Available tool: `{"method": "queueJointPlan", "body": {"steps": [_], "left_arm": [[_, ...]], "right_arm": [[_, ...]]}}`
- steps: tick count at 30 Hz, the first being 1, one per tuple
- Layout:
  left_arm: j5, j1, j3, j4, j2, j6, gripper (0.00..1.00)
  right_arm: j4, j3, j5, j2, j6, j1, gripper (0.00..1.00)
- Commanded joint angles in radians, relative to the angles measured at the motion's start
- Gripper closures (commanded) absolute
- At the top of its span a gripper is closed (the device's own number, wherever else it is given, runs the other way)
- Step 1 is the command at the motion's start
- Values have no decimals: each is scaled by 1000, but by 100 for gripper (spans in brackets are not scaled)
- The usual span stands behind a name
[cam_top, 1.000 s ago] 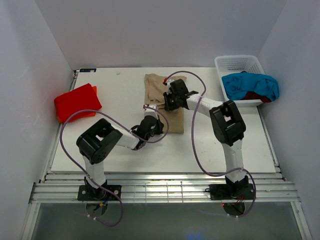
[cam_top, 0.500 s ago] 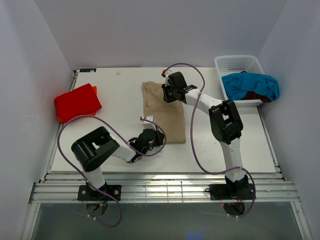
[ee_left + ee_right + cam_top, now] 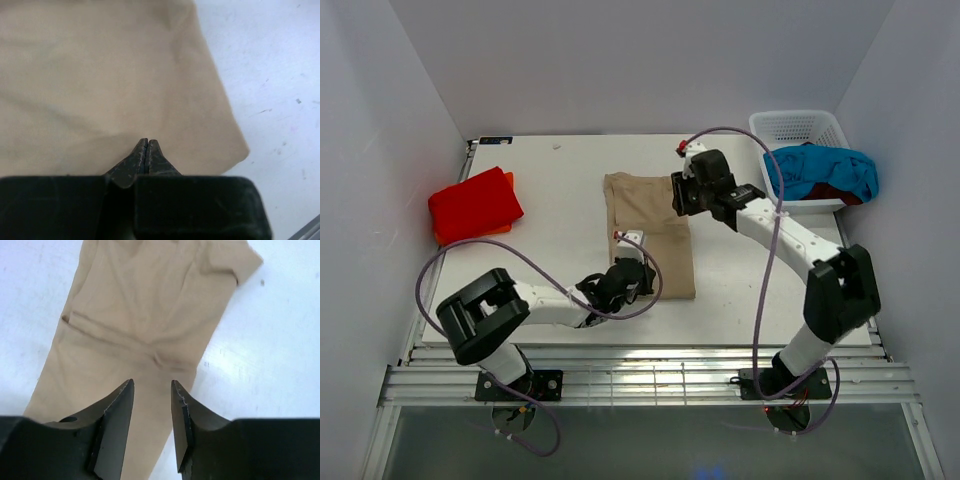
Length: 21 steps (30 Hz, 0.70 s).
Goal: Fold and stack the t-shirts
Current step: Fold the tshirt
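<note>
jaws of the left gripper [image 3: 146, 142] are pressed tight together with no gap, empty above the near hem of the tan shirt [image 3: 650, 235]. in the left wrist view the hem runs off to the lower right of the frame, ends in a rounded corner, and bare table [image 3: 560, 180] shows beyond it. jaws of the right gripper [image 3: 152, 382] stand apart and hold nothing; they hang over the shirt's far end, and in the right wrist view the cloth stretches away toward the top of the frame with a few shallow creases across it.

in the overhead view the tan shirt lies flat as a long strip at the centre of the frame, the right gripper at its upper right corner and the left gripper at its lower left corner. a folded red shirt [image 3: 473, 203] sits at the left of the frame with an orange cloth [image 3: 507, 179] peeking out beneath it. at the upper right a white basket [image 3: 800, 125] holds a crumpled blue shirt [image 3: 820, 170] draped over its near rim, with a dark red shirt [image 3: 832, 192] showing under it.
</note>
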Motion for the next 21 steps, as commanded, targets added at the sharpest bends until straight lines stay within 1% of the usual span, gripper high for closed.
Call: {"method": "queueJointPlan", "body": {"steps": [1, 2, 3, 4, 5, 6, 7, 10, 12, 14, 17, 21], "left_arm": [[-97, -12, 99, -162, -145, 98, 92], [-137, -13, 110, -188, -206, 98, 71], [-155, -17, 108, -210, -238, 95, 59], [-169, -20, 102, -259, -271, 86, 50], [-194, -21, 95, -286, -329, 60, 37], [-203, -23, 81, -319, -353, 41, 33], [-224, -24, 78, -412, -372, 12, 29], [-225, -32, 33, -538, -427, -63, 25], [-194, -35, -16, -576, -462, -110, 23], [-173, -36, -47, -593, -481, -161, 21], [-127, -36, -88, -610, -495, -189, 19], [-91, -36, -136, -577, -490, -216, 16]], "right_arm": [[-34, -176, 33, -157, 79, 8, 57], [-23, -225, 24, -187, 96, 17, 56], [3, -321, 10, -252, 113, 26, 55], [14, -366, 7, -280, 150, 37, 52], [24, -409, 4, -306, 169, 55, 51], [35, -451, 11, -350, 189, 66, 50], [44, -516, 14, -367, 224, 75, 49], [47, -601, 16, -409, 271, 109, 48], [40, -626, 33, -416, 288, 138, 47], [37, -653, 45, -415, 310, 160, 47], [43, -687, 56, -412, 331, 172, 46], [69, -724, 60, -412, 345, 172, 46]]}}
